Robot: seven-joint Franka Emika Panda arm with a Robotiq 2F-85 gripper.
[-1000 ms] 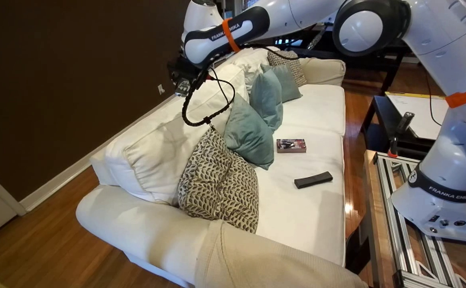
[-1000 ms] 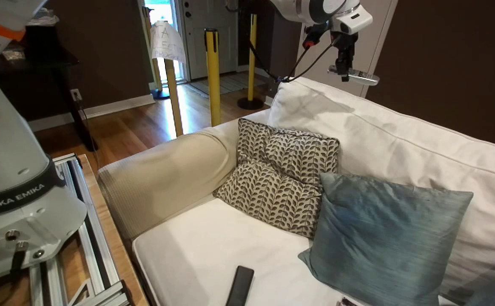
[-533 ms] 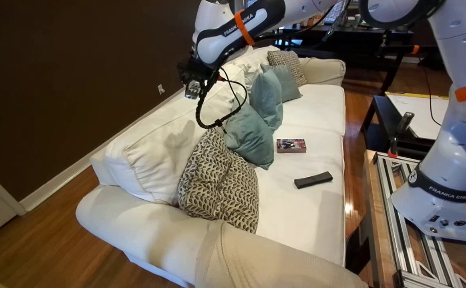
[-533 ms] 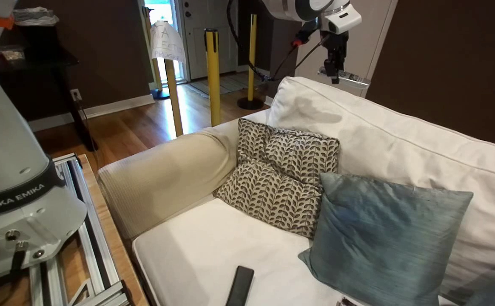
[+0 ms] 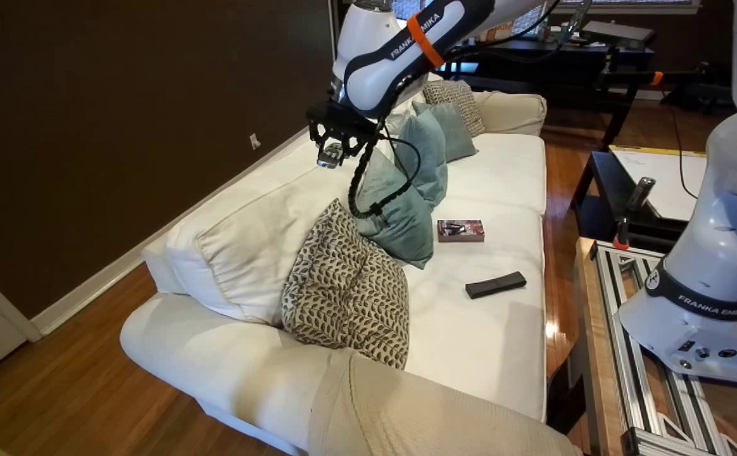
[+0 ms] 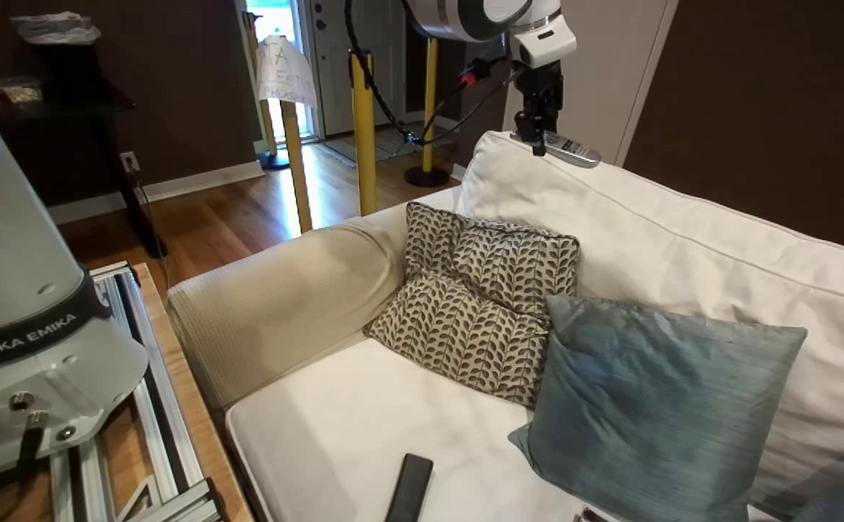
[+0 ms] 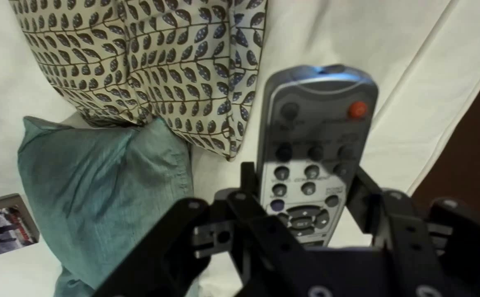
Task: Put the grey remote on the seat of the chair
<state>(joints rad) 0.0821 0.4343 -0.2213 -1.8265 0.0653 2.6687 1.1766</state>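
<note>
Shadow is lying across grey remote [image 7: 319,123] beyond blurry claw [image 7: 306,181]; daylight is glaring off hardwood floor [image 6: 273,203] well below.
</note>
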